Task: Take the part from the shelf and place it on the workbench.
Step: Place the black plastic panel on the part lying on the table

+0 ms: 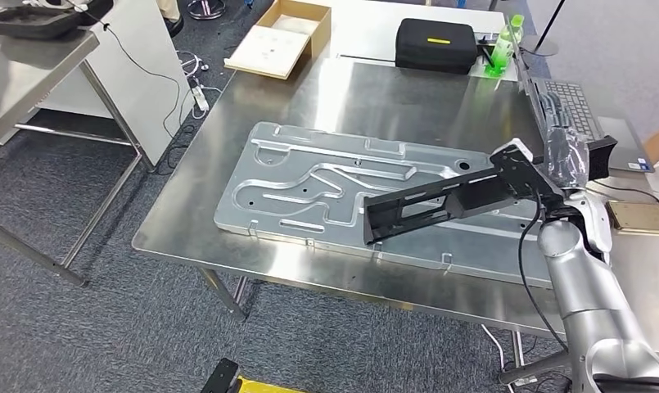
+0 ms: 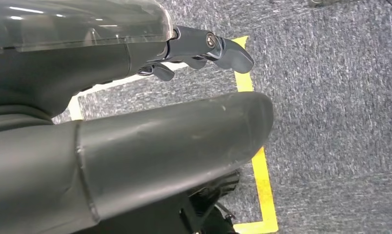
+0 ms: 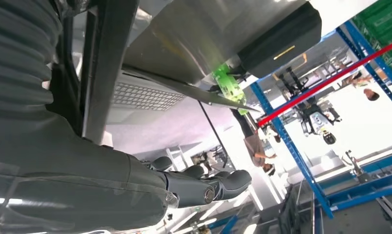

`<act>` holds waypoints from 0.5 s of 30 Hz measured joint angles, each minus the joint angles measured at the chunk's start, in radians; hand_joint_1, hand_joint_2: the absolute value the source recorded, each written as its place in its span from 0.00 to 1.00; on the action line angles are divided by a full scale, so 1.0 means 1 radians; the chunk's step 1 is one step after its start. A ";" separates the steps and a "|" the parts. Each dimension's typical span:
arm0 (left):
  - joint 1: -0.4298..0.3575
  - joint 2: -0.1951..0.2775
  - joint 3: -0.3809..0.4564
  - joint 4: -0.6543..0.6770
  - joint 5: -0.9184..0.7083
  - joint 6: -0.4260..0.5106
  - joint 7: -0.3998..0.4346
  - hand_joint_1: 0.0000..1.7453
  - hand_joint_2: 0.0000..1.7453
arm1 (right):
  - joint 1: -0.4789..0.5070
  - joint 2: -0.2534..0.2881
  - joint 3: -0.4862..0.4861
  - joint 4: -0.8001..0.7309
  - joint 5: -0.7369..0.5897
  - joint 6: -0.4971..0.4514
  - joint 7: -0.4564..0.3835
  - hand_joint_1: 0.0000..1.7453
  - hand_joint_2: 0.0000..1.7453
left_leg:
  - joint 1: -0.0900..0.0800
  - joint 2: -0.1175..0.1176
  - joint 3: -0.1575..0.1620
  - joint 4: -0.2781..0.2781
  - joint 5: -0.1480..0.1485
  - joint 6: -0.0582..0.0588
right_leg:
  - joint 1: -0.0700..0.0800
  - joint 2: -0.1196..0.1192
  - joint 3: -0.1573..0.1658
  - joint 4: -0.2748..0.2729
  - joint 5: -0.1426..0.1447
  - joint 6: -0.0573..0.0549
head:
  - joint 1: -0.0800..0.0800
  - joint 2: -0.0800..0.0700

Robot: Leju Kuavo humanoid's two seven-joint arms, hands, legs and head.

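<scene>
**What the views hide or cut off**

The right hand (image 1: pixel 573 160) grips the black part (image 1: pixel 440 203), whose near end hides some of the embossed metal plate (image 1: pixel 309 184). The laptop (image 1: pixel 584 115) is partly hidden by the right hand. In the right wrist view, distant people among blue racks are too small to make out.

Workbench (image 1: pixel 227 188) — brushed, glossy steel; part (image 1: pixel 432 205) — matt black plastic.

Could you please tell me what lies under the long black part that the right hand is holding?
Under the black part lies the stamped metal panel on the steel workbench; whether the part's far end touches the panel cannot be told.
</scene>
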 joint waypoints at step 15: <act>-0.003 -0.001 0.001 0.000 0.001 0.003 0.001 0.00 0.00 | -0.014 -0.012 0.001 0.042 -0.033 0.071 0.030 0.00 0.00 | 0.005 0.001 0.009 -0.017 0.002 -0.001 | -0.020 -0.008 -0.006 0.007 0.004 0.042 | 0.003 0.000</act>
